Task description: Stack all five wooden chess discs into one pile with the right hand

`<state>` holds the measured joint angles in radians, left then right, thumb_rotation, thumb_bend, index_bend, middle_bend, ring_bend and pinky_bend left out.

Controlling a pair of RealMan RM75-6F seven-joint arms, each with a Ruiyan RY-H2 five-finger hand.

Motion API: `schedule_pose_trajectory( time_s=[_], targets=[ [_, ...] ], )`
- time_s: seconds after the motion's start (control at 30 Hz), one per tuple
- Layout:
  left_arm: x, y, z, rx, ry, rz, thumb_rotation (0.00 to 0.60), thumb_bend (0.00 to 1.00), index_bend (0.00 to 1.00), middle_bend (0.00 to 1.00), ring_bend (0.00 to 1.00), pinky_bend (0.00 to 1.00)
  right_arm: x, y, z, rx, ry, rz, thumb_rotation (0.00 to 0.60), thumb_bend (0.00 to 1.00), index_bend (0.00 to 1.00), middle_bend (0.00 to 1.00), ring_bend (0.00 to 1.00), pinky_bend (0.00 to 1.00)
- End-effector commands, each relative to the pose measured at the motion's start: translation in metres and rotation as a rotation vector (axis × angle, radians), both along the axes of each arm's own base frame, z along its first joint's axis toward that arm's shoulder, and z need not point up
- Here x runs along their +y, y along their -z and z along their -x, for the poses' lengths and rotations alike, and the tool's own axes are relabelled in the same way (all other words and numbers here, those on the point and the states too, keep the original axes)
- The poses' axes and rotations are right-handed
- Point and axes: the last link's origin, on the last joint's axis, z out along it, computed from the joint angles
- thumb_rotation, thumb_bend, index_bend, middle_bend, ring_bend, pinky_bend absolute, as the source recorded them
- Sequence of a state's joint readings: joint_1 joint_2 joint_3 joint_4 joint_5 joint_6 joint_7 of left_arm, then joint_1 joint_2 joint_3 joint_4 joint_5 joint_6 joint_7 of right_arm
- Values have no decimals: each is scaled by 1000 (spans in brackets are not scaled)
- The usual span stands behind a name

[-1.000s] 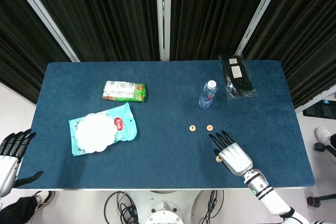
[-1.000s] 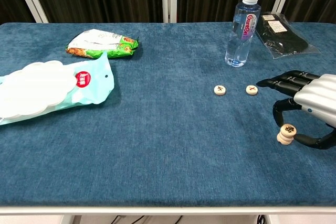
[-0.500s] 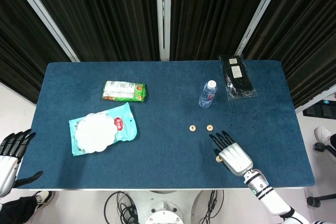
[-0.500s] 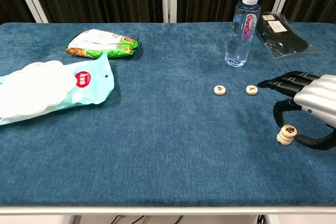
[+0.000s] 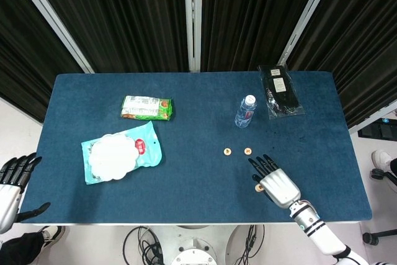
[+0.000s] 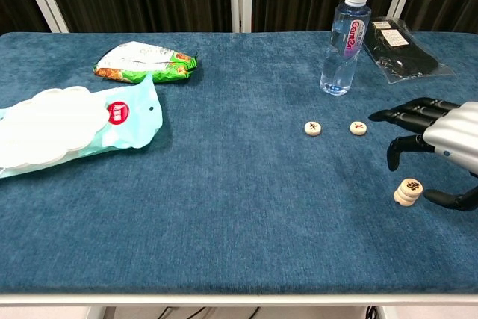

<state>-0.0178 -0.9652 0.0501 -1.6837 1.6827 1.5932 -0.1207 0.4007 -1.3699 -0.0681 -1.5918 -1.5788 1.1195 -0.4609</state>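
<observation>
Nearest you, at the lower right of the chest view, your right hand (image 6: 442,147) hangs just above the blue table (image 6: 224,207) with its fingers spread wide and holding nothing. The small stack of wooden discs (image 6: 408,191) stands between the thumb and the curled fingers; whether the thumb tip touches it, you cannot tell. At the lower left edge of the head view your left hand (image 5: 13,181) sits off the table's corner, fingers apart, empty.

A little farther in, two single discs lie flat and apart: the right disc (image 6: 358,128) near your fingertips and the left disc (image 6: 314,128) beside it.

On the left of the frame lies the white and teal packet (image 6: 71,125), with the green snack bag (image 6: 146,61) behind it. Toward the upper right the water bottle (image 6: 344,41) stands upright, and the black pouch (image 6: 403,46) lies at the far right corner.
</observation>
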Motion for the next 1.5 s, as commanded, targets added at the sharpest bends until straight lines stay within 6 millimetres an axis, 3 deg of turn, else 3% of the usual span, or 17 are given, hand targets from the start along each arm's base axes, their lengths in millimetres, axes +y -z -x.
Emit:
schedule_pose_trajectory(
  time_s=[0.03,0.23,0.37,0.6,0.83,1.1,1.5],
  targets=[
    [0,0,0,-1,1,0,600,0,73,11,0,0,-6,-7,-5,-33,-1,29,600,268,359,0,0,0],
    [0,0,-1,-2,6,0,600,0,72,11,0,0,-41,-12,-11,-86,62,84,600,268,359,0,0,0],
    [-1,0,-1,1,5,-1,600,0,73,11,0,0,-70,-2,-13,-79,107,89,600,268,351,0,0,0],
    [0,-1,1,-2,-1,-1,600,0,73,11,0,0,-100,26,-21,-28,140,105,600,268,312,0,0,0],
    [1,-1,2,-4,-5,1,600,0,73,11,0,0,-107,44,-28,-14,149,102,600,268,311,0,0,0],
    [1,-3,3,-8,-7,-5,600,0,73,11,0,0,-108,52,-26,8,164,110,600,276,317,0,0,0],
    [1,-4,4,-10,-10,-6,600,0,73,11,0,0,-108,56,-23,27,170,113,600,298,428,0,0,0]
  ],
)
